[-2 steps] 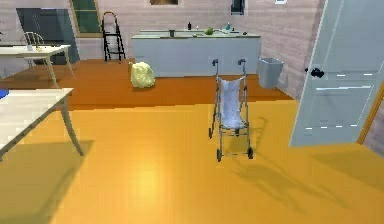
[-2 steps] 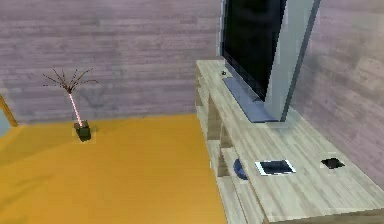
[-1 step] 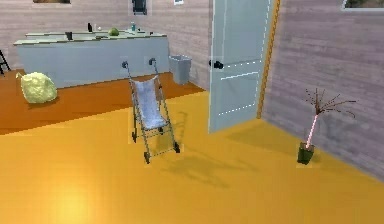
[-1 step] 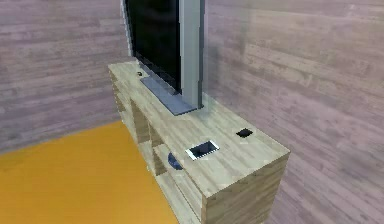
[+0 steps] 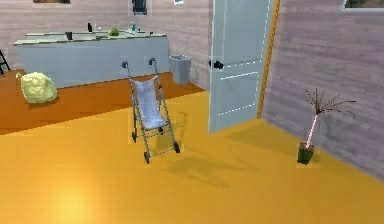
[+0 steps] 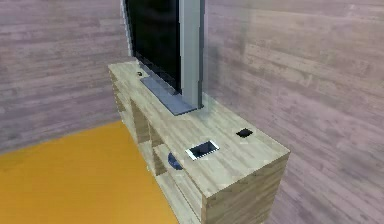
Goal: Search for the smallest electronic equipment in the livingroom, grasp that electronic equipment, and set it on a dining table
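Frankly, the pincer's state cannot be told; a flat white device (image 6: 203, 150) lies on the wooden stand (image 6: 236, 166).

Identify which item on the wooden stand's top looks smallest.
The dark square item at the arm side view's right: smaller than the white-faced flat device left of it, and dwarfed by the television.

A home: television (image 6: 165, 45); kitchen counter (image 5: 95, 60); stroller (image 5: 150, 105).

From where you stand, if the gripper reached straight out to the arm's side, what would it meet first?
Probably the wooden TV stand, near the flat white device on its top; depth and height are unclear.
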